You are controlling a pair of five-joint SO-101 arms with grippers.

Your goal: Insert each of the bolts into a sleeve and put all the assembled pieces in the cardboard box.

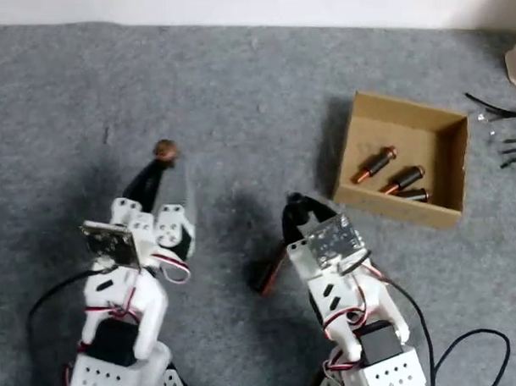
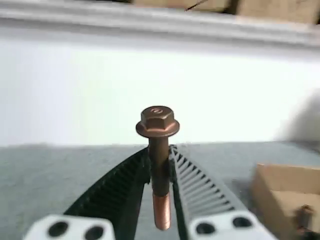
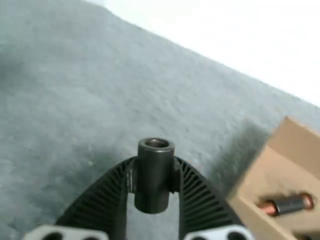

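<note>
Left jaws: clenched on the shank of a bolt (image 2: 157, 122), with its head projecting past the tips. Right jaws: grasping a sleeve (image 3: 152, 172), with its open bore end projecting past the tips. Bolt and sleeve are well apart above my carpet (image 1: 237, 92). The box (image 1: 367, 113) sits near my right jaws, with three assembled pieces (image 1: 403, 179) inside.

Coppery metal bolt (image 2: 157, 150), matt dark sleeve (image 3: 152, 172) (smooth), cardboard box (image 1: 401, 158), fuzzy grey carpet (image 1: 221, 101)

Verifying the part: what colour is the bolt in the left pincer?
Copper-brown hex-head metal bolt; clearest in the left wrist view.
</note>
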